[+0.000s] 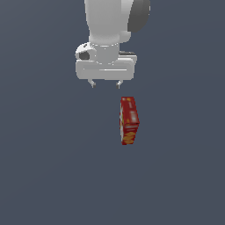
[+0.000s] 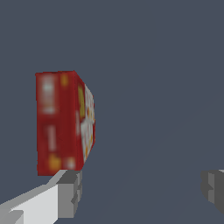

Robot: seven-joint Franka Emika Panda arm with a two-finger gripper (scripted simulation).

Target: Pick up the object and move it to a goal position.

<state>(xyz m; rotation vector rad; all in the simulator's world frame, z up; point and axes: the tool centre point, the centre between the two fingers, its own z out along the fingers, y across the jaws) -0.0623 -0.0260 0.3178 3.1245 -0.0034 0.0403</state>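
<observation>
My gripper (image 1: 105,83): jaws spread wide, holding nothing.
The red box (image 1: 129,121): upright on the gray floor (image 1: 44,176), at nine o'clock in my wrist view, off-centre.
Risk: descending now, one finger (image 2: 65,192) probably strikes and topples it.

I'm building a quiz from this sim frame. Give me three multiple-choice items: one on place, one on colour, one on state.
1. Seen from the exterior view, the red carton stands:
A. below the gripper, toward that view's right
B. between the fingers
C. above the gripper

2. The carton's main colour is:
A. blue
B. red
C. green

3. The gripper is:
A. shut on the carton
B. shut on nothing
C. open, holding nothing

Key: 1 A, it sits lower and rightward, apart from the fingertips; 2 B, red faces with yellow print; 3 C, fingers spread with nothing between.
</observation>
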